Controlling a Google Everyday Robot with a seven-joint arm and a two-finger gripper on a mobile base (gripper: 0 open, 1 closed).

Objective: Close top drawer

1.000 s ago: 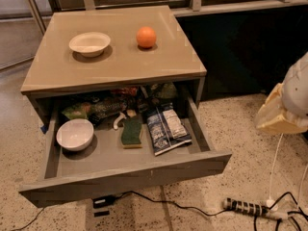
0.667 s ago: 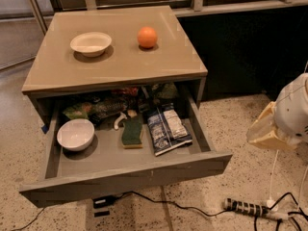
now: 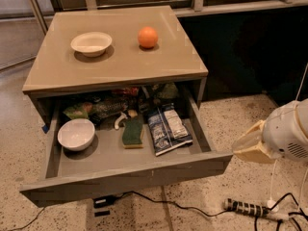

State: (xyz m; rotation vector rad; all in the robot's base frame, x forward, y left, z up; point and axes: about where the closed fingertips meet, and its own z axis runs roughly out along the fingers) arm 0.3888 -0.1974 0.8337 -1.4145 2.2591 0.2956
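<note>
The top drawer (image 3: 125, 179) of the tan-topped cabinet (image 3: 120, 64) is pulled far out, its plain grey front facing me. Inside lie a white bowl (image 3: 76, 134), a green sponge (image 3: 132, 131), a snack packet (image 3: 168, 129) and more packets at the back. My gripper (image 3: 248, 148), cream-coloured on a white wrist, hangs at the right, just beside the drawer's right front corner and a little apart from it. The lower drawers are hidden under the open one.
A cream bowl (image 3: 91, 43) and an orange (image 3: 147, 36) sit on the cabinet top. A power strip (image 3: 248, 208) and cables lie on the speckled floor in front. A dark wall and railing stand behind.
My gripper has moved down and to the left, closer to the drawer's right front corner. The drawer has stayed open as before.
</note>
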